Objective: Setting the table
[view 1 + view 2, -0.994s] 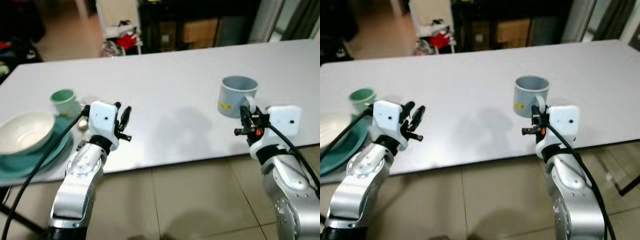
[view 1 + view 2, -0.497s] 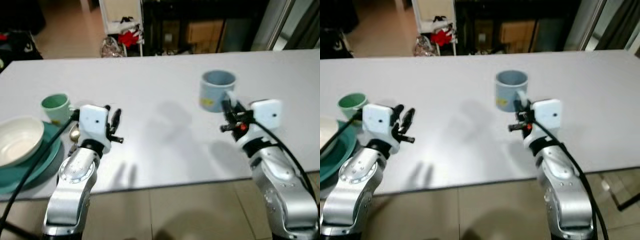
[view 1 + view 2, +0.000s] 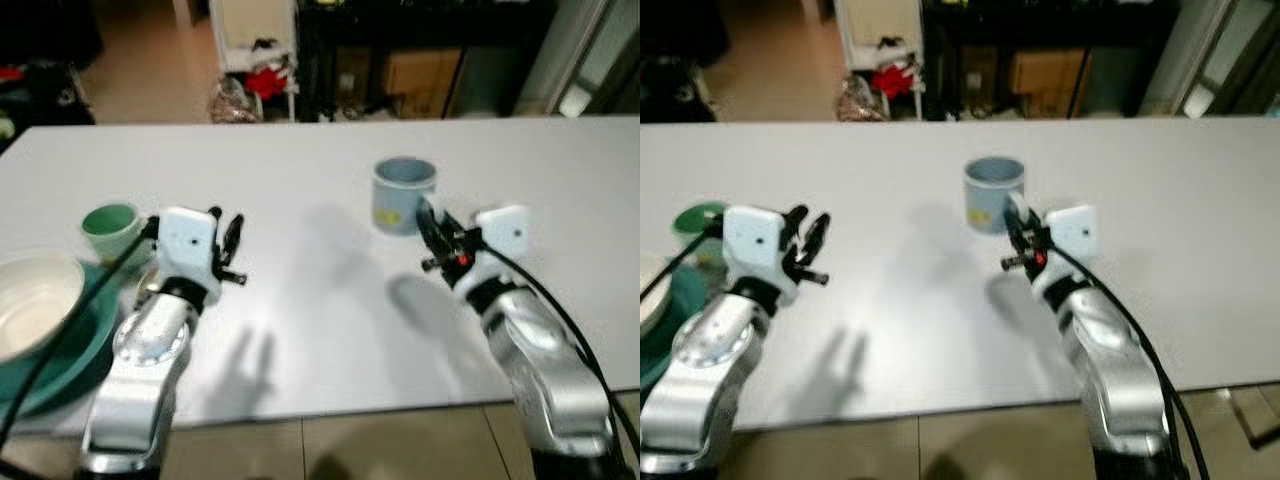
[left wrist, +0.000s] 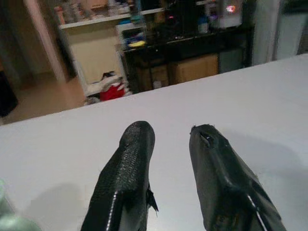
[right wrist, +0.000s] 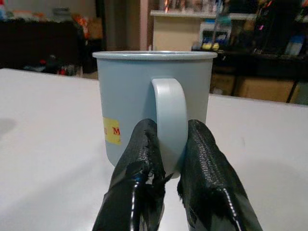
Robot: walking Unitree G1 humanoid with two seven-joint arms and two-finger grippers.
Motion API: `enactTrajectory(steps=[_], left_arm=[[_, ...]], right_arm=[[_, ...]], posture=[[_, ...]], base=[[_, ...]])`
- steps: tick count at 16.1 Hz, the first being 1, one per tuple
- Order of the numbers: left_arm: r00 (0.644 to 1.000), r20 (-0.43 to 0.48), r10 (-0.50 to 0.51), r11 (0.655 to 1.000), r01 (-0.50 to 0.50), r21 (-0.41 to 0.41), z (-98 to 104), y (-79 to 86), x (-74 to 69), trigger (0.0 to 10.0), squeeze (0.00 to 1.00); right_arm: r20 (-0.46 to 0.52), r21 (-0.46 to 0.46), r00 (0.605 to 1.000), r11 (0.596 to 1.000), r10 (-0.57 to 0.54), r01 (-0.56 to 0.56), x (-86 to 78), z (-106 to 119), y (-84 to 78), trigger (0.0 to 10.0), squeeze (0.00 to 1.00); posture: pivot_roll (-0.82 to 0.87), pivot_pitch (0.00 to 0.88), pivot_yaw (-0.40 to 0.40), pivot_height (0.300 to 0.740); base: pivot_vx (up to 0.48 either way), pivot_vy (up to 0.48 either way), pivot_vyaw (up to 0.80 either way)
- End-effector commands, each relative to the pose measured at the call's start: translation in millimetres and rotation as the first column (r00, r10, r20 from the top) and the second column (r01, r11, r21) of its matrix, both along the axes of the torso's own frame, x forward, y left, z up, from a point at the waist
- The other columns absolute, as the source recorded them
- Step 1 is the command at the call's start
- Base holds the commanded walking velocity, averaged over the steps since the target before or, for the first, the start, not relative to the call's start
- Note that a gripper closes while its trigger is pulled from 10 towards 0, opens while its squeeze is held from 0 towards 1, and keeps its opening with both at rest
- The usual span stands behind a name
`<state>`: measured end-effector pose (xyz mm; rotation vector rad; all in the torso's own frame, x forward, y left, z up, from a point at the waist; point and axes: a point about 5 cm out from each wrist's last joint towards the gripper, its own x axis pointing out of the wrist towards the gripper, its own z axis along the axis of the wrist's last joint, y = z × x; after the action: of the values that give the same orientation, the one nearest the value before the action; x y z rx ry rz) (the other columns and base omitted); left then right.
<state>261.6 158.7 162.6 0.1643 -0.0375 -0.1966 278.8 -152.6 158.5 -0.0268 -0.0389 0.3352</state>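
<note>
Mugs [image 3: 402, 195] [image 3: 110, 228]: two; bowl [image 3: 35, 303]: one.

Beyond the table's far edge — a white shelf unit [image 3: 255, 40] holding something red [image 3: 268, 80], beside dark cabinets [image 3: 420, 55] with brown boxes [image 3: 425, 75].

Red letter "M" on yellow label [image 5: 114, 131] of blue mug [image 5: 134, 101].

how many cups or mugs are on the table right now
1. A blue-grey mug is held in the air near the middle of the table, its handle between the right gripper fingers. A small green cup stands at the robot's left beside the teal plate. Others could be out of frame.
</note>
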Motion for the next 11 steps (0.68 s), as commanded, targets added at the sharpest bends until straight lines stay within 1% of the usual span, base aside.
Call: enactTrajectory(steps=[1,3,4,5,6,7,8,9,11], left_arm=[[0.999,-0.01,-0.052,0.999,0.052,0.008,0.4,-8.8,-1.4,10.0,0.0],[0.995,-0.02,-0.093,0.994,0.094,0.05,0.1,-7.7,-2.2,10.0,0.0],[0.994,-0.024,-0.104,0.993,0.105,0.06,-0.2,-7.0,-1.7,10.0,0.0],[0.991,-0.036,-0.127,0.989,0.129,0.074,-0.9,-6.1,-1.3,10.0,0.0],[0.984,-0.057,-0.169,0.98,0.174,0.094,-2.4,-7.3,-1.2,10.0,0.0],[0.975,-0.076,-0.207,0.971,0.214,0.107,-3.5,-9.2,-2.0,10.0,0.0],[0.971,-0.087,-0.225,0.966,0.234,0.112,-3.9,-10.4,-2.9,10.0,0.0],[0.968,-0.092,-0.232,0.963,0.242,0.119,-4.3,-10.9,-4.4,10.0,0.0],[0.967,-0.099,-0.236,0.96,0.248,0.129,-4.1,-11.3,-6.4,10.0,0.0]], right_arm=[[0.002,-0.016,1.0,1.0,-0.004,0.004,4.9,-6.0,-5.7,10.0,0.0],[0.02,-0.025,0.999,0.999,0.032,-0.032,21.0,-23.0,0.0,10.0,0.0],[0.01,-0.022,0.998,0.998,0.055,-0.055,26.6,-30.1,3.4,10.0,0.0],[0.003,-0.012,0.998,0.998,0.066,-0.066,31.7,-34.8,6.5,10.0,0.0],[-0.006,0.016,0.997,0.997,0.08,-0.08,38.6,-40.2,8.9,10.0,0.0],[-0.012,0.024,0.996,0.996,0.089,-0.088,45.5,-45.1,10.9,10.0,0.0],[-0.015,0.027,0.995,0.995,0.094,-0.094,50.5,-48.0,12.9,10.0,0.0],[-0.029,0.059,0.995,0.994,0.094,-0.092,58.4,-51.9,14.2,10.0,0.0],[-0.05,0.054,0.995,0.995,0.09,-0.087,64.0,-54.9,15.5,10.0,0.0]], posture=[[0.09,0.0,0.035,0.74],[0.1,0.0,0.048,0.74],[0.1,0.0,0.048,0.74],[0.11,0.0,0.05,0.74],[0.11,0.0,0.057,0.74],[0.12,0.0,0.059,0.74],[0.12,0.0,0.062,0.74],[0.13,0.0,0.058,0.74],[0.14,0.0,0.054,0.74]], base=[[0.0,0.0,0.0],[0.0,0.0,0.0],[0.0,0.0,0.0],[0.0,0.0,0.0],[0.0,0.0,0.0],[0.0,0.0,0.0],[0.0,0.0,0.0],[0.0,0.0,0.0],[0.0,0.0,0.0]])
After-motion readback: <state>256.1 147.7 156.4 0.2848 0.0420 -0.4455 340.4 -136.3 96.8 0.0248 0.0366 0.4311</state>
